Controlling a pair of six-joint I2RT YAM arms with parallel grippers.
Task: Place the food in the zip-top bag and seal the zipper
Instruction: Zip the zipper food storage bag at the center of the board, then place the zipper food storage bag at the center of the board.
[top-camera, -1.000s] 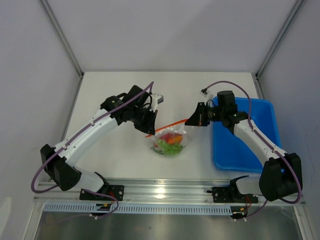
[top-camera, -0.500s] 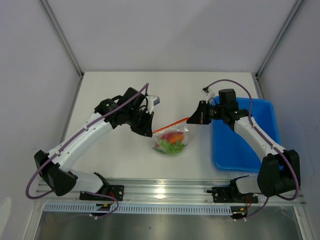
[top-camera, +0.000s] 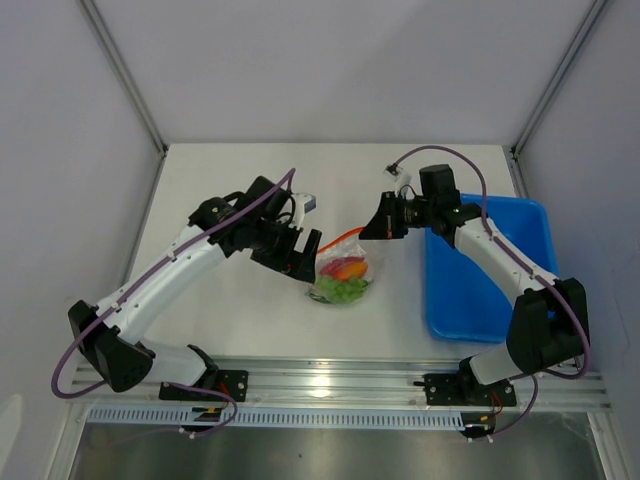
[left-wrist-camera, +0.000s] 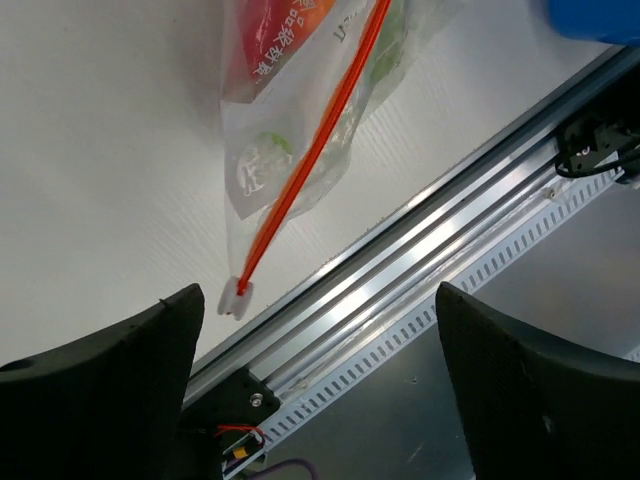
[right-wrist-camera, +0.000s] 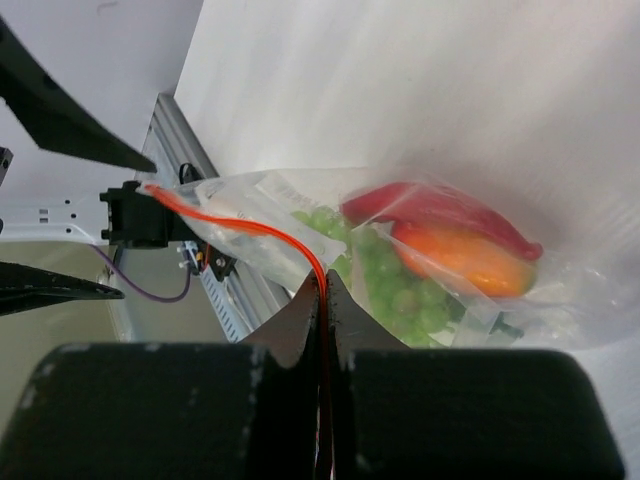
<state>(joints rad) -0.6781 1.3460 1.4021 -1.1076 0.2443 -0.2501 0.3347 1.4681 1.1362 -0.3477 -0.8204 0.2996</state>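
The clear zip-top bag (top-camera: 345, 278) hangs low over the white table between my arms, holding the food: green grapes (right-wrist-camera: 392, 282), an orange mango-like piece (right-wrist-camera: 462, 256) and a red pepper piece (right-wrist-camera: 430, 205). My right gripper (top-camera: 368, 229) is shut on the orange-red zipper (right-wrist-camera: 300, 252) at the bag's right end and holds that end up. My left gripper (top-camera: 303, 255) stands open just left of the bag, apart from it. In the left wrist view the zipper (left-wrist-camera: 318, 140) ends in a white tab (left-wrist-camera: 235, 298), free between and beyond the wide black fingers (left-wrist-camera: 110, 390).
A blue rectangular tray (top-camera: 500, 290) lies on the table at the right, under my right arm. The aluminium rail (top-camera: 320, 382) runs along the near table edge. Grey walls and frame posts close in the back and sides.
My left gripper has opened and let go of the zipper's left end. My right gripper has moved left and back with the zipper, and the bag has shifted slightly with it.
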